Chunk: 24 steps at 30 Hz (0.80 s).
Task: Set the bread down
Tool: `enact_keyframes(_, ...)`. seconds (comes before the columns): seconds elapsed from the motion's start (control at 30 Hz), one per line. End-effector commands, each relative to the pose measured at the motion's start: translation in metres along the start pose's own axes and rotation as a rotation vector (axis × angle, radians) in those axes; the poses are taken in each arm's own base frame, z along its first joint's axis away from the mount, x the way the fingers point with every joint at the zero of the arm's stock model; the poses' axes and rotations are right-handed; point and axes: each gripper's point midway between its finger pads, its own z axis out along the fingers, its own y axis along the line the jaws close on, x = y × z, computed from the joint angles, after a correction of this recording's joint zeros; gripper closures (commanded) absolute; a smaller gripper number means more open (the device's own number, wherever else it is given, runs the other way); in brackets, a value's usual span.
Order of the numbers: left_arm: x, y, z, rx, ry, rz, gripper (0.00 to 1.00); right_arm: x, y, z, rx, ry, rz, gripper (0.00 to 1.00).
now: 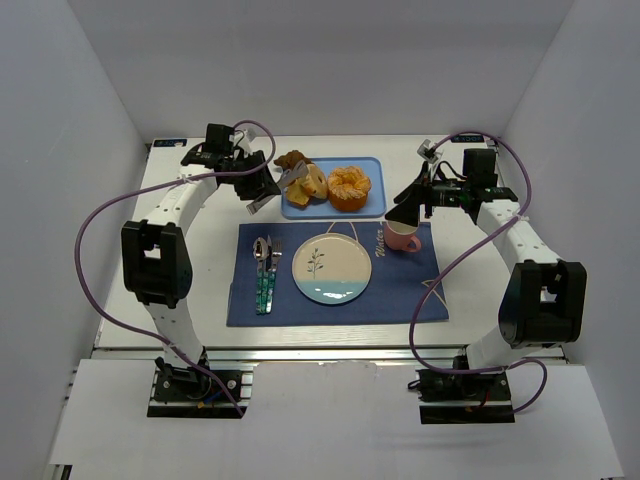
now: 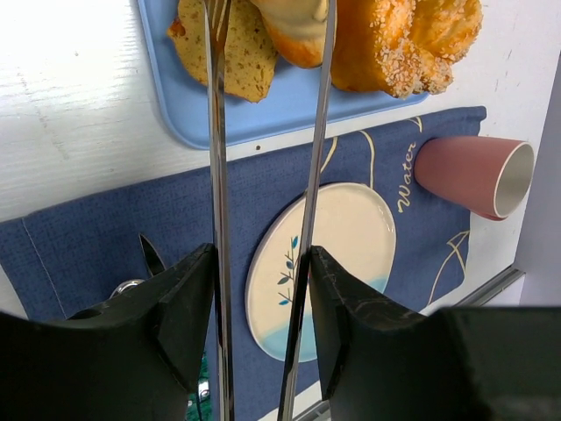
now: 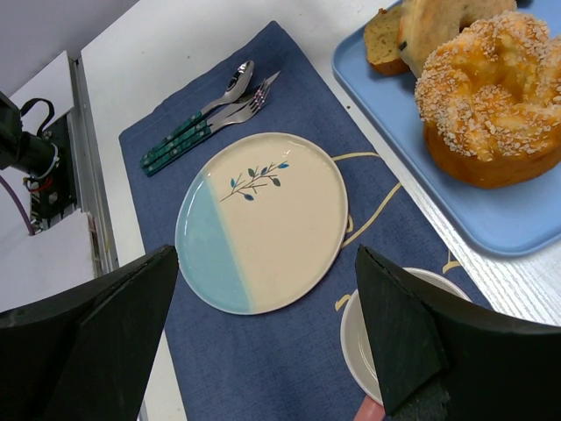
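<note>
The bread lies on a blue tray [image 1: 375,165]: a plain tan ring [image 1: 314,181] and a yellow-orange wedge slice [image 1: 298,192]. My left gripper [image 1: 262,185] is shut on metal tongs [image 1: 287,179] that reach over the tray. In the left wrist view the gripper [image 2: 261,263] holds the tongs [image 2: 216,175], whose arms straddle the ring [image 2: 298,26]; the left arm crosses the slice [image 2: 241,57]. My right gripper [image 1: 405,208] is open and empty above the pink mug [image 1: 402,238]. In the right wrist view it [image 3: 267,254] hangs over the mug.
A seeded bun [image 1: 349,187] and a brown pastry [image 1: 290,159] share the tray. A cream-and-blue plate [image 1: 331,267] sits mid-placemat [image 1: 250,310], with spoon and fork [image 1: 266,272] left of it. The mug stands at the mat's back right. White walls enclose the table.
</note>
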Motion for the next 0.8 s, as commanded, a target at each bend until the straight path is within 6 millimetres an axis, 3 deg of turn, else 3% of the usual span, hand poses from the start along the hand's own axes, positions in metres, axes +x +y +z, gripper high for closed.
enact_keyframes(0.0,-0.013,-0.016,-0.008,0.045,-0.038,0.035,0.45,-0.013,0.008,-0.006,-0.018,-0.034,-0.046,0.13)
enact_keyframes(0.23,-0.016,-0.026,-0.01,0.09,-0.051,0.035,0.54,-0.013,0.009,-0.006,-0.016,-0.034,-0.048,0.13)
enact_keyframes(0.43,-0.018,-0.034,-0.012,0.13,-0.06,0.023,0.76,-0.012,0.009,-0.007,-0.015,-0.034,-0.047,0.13)
enact_keyframes(0.63,-0.034,-0.046,-0.03,0.153,-0.135,0.03,0.99,-0.013,0.01,-0.008,-0.012,-0.037,-0.049,0.13)
enact_keyframes(0.77,-0.048,-0.059,-0.049,0.202,-0.192,0.028,1.0,-0.012,0.01,-0.008,-0.013,-0.036,-0.047,0.13)
